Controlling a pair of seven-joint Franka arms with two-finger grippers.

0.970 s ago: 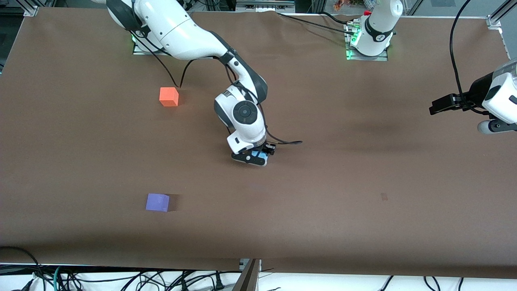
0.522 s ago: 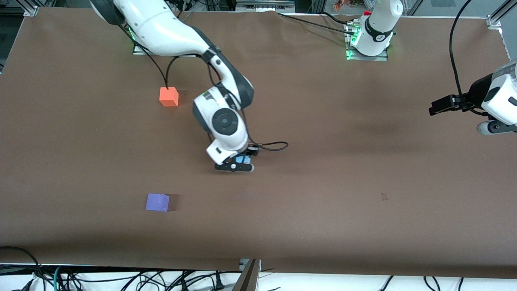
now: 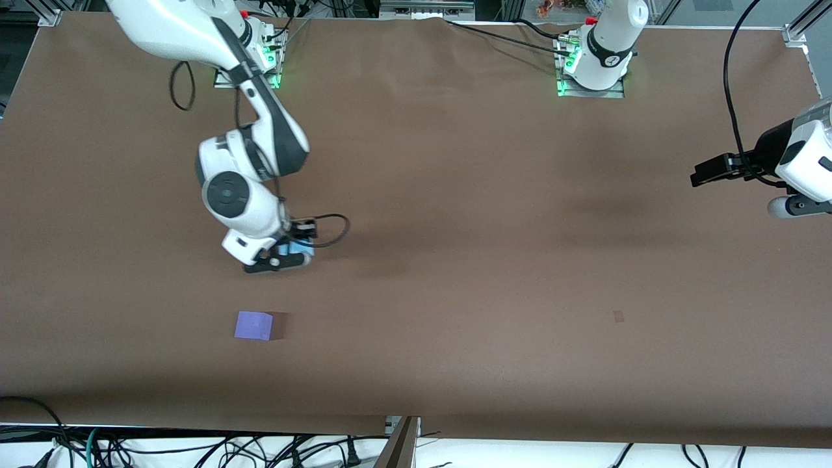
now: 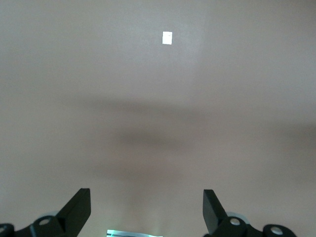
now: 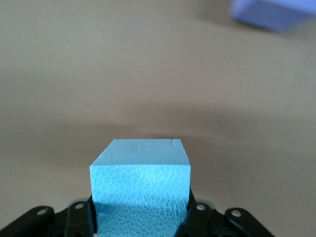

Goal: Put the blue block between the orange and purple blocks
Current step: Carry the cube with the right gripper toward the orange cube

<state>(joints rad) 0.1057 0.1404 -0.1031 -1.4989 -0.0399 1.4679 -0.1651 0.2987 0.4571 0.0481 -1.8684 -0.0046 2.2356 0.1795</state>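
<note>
Right claw (image 3: 281,255) gripping blue block (image 5: 140,180), open table (image 3: 494,273) around

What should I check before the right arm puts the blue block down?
1. Grip: right claw shut on blue block: ok.
2. Purple block in view, nearer the front camera than the spot under the claw: ok.
3. Orange block position: hidden by the right arm: cannot tell.
4. Block aligned between both: cannot tell.
5. Left claw open, waiting over the left arm's end of the table: ok.
</note>
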